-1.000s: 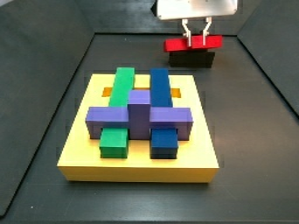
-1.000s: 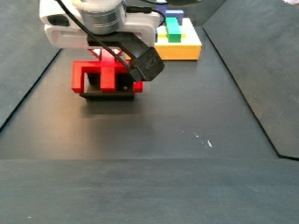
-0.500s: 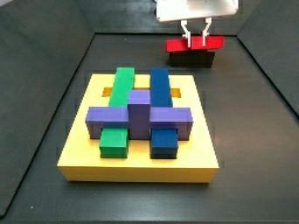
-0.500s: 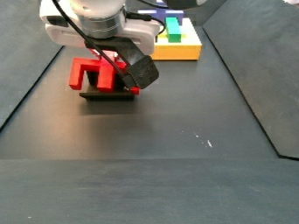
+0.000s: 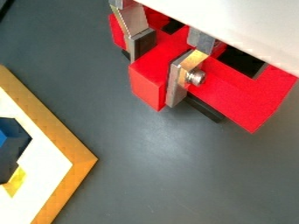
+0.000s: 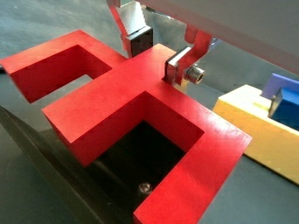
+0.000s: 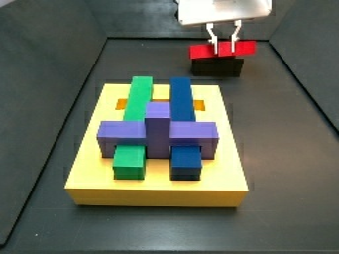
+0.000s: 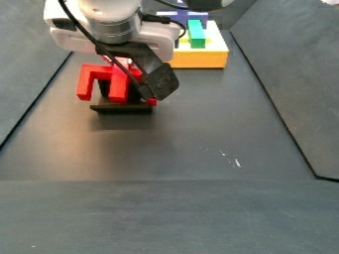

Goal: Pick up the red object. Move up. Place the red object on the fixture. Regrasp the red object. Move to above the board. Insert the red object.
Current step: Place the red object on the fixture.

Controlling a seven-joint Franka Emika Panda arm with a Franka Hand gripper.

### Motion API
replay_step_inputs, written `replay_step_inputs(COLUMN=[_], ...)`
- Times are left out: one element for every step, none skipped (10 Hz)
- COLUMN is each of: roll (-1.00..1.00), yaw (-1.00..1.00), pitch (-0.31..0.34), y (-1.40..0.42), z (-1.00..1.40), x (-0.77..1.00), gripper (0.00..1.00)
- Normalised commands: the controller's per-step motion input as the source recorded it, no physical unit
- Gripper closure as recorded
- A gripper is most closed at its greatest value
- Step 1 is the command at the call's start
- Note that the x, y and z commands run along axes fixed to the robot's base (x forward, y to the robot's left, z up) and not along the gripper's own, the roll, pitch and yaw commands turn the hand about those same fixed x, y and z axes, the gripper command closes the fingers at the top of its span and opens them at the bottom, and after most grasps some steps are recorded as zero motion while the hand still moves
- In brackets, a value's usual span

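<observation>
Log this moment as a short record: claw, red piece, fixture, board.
claw: at the red object, one finger on each side of its centre stub; in contact
red object: held in the claw just over the fixture
fixture: on the floor beyond the board
board: carries green, blue and purple blocks; no red object in it

A: Where does the red object sit?

B: In the gripper, just over the fixture, at the far end of the floor, well apart from the board.

A: Gripper?

B: Directly above the fixture; its fingers flank the centre stub in both wrist views.

A: On the board?

B: Two long blocks run side by side, a cross-shaped block lying over them.
</observation>
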Motion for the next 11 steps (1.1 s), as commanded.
replay_step_inputs(roll=[-1.00, -0.86, -0.38, -0.01, 0.00, -0.04, -0.02, 0.00, 0.00, 0.00, 0.00], yaw=[0.00, 0.00, 0.00, -0.05, -0.17, -0.22, -0.36, -0.34, -0.28, 0.00, 0.00], pitch=[0.086, 0.049, 0.000, 0.000, 0.034, 0.000, 0.117, 0.114, 0.000, 0.000, 0.000], y=[0.27, 0.27, 0.13, 0.00, 0.00, 0.00, 0.00, 0.06, 0.02, 0.00, 0.00], z=[0.09, 0.02, -0.01, -0.12, -0.13, -0.17, -0.25, -0.21, -0.22, 0.00, 0.00], x=[0.29, 0.23, 0.12, 0.04, 0.00, 0.00, -0.17, -0.27, -0.15, 0.00, 0.00], gripper=[1.00, 1.00, 1.00, 1.00, 1.00, 1.00, 1.00, 1.00, 1.00, 1.00, 0.00])
